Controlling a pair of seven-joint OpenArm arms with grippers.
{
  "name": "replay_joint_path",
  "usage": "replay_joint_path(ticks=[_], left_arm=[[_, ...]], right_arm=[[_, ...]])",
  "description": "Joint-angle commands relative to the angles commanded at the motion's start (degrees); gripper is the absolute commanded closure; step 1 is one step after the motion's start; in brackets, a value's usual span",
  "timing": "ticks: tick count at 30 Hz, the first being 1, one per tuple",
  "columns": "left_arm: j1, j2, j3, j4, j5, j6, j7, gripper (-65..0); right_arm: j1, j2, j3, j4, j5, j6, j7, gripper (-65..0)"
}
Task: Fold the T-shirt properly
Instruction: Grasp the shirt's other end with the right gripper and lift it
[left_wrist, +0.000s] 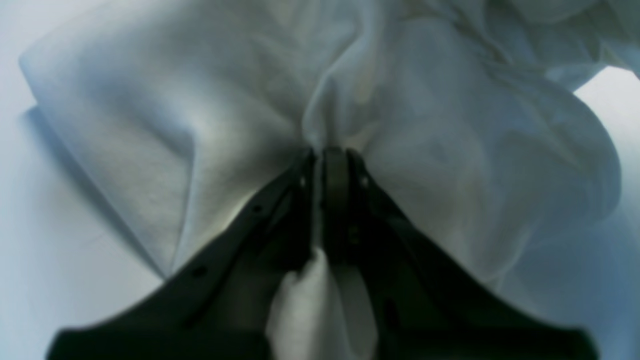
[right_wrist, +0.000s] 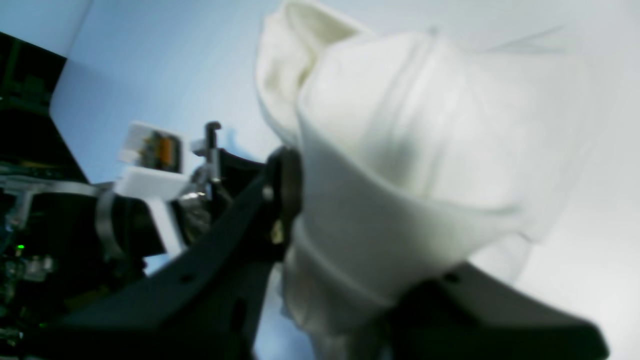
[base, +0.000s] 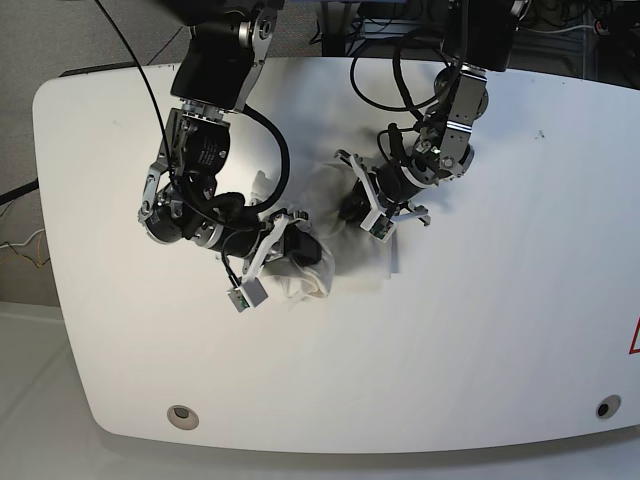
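Two grippers: both clamped on T-shirt (base: 318, 225).
Left gripper (left_wrist: 334, 155): cloth bunched ahead.
Right gripper (right_wrist: 320, 210): cloth draped over fingers.

No words, numbers or brand marks can be read anywhere. The T-shirt (base: 300, 265) shows only plain white cloth, with no print visible. At the table's (base: 500, 330) right edge sits what may be part of a red warning triangle (base: 634, 338), cut off and illegible.

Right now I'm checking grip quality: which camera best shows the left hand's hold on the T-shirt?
The left wrist view: the left hand is shut on a gathered pleat of the T-shirt. The base view shows that hand small, its tips hidden. The right wrist view shows mainly the right hand gripping cloth.
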Motion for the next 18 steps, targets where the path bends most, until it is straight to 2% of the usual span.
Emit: replay_joint_path(ticks=[6,18], left_arm=[[0.0,0.0,0.0,0.0,0.0,0.0,0.0,-1.8],[-0.1,0.0,0.1,0.0,0.0,0.0,0.0,-1.8]], right_arm=[[0.0,0.0,-0.2,-0.2,0.2,0.0,0.0,0.0],[-0.8,0.0,-4.7,-1.2,0.3,0.0,0.2,0.0]])
